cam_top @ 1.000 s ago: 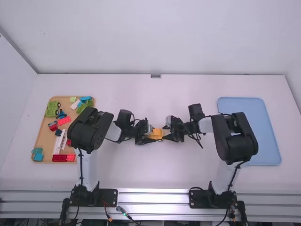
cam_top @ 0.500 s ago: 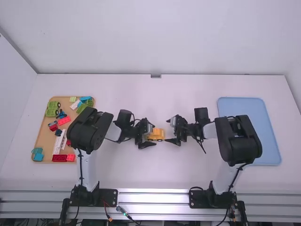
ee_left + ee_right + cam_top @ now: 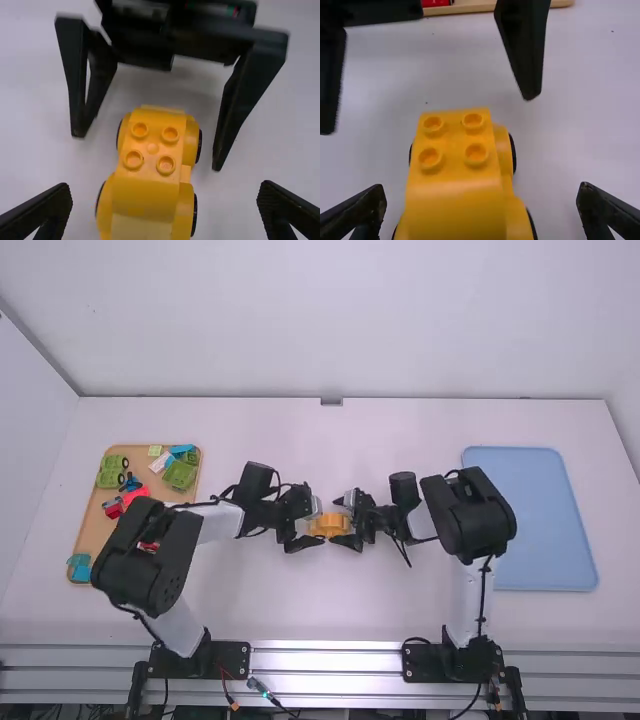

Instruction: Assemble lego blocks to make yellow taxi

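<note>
Yellow taxi (image 3: 150,155), gaps alongside, left pincer (image 3: 317,524) open

left end effector (image 3: 318,524) spread wide | right end effector (image 3: 341,524) spread wide | 2 facing, seemingly just apart

A robotics lab, by the look of it: nearer the camera than the left gripper (image 3: 317,526) and right gripper (image 3: 338,521), black arm bases (image 3: 228,656) sit on a metal rail (image 3: 325,650) among loose cables (image 3: 275,699); beyond both grippers, a plain white wall (image 3: 330,320) backs the table (image 3: 330,605).
</note>
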### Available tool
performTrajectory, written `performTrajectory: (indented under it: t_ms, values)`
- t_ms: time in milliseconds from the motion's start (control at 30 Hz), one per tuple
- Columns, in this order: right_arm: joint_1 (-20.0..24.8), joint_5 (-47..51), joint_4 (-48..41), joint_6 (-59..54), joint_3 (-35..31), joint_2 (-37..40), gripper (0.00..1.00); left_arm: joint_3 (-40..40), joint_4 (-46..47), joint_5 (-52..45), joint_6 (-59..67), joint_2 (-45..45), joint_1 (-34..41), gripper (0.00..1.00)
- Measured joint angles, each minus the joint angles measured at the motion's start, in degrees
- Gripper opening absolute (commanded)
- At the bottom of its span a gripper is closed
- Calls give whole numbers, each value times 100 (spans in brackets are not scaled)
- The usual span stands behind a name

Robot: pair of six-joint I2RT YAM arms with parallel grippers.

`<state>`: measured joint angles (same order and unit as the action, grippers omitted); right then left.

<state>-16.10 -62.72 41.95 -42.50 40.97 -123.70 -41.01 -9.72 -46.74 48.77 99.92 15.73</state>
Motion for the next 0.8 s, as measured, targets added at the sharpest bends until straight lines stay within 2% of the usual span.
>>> performTrajectory:
  t_ms: [167,200,233,267,300,333,367,433,500,533,800]
  values:
    - [-313,144,-267,245,428,-118,98,-2,411,372,39,-621,2,99]
    - [-385,223,-354,260,494,-140,89,0,472,446,46,-723,0,99]
    - [-413,260,-404,275,520,-149,87,-2,487,468,55,-761,2,99]
    - [-479,352,-511,293,568,-175,76,-2,507,514,59,-826,0,99]
    - [-511,402,-581,293,592,-188,72,0,514,535,59,-863,0,99]
    - [-570,496,-686,317,608,-199,62,0,525,555,59,-922,0,99]
    - [-605,531,-752,315,619,-201,59,0,520,573,59,-957,0,99]
    - [-656,579,-879,313,697,-201,46,-2,509,595,57,-1027,-22,99]
    - [-667,612,-973,319,758,-201,40,-2,468,597,52,-1064,-79,99]
    - [-660,623,-1029,299,807,-201,32,-2,450,597,50,-1088,-155,99]
    - [-424,629,-1674,289,940,-87,29,0,361,632,-256,-1113,-691,99]
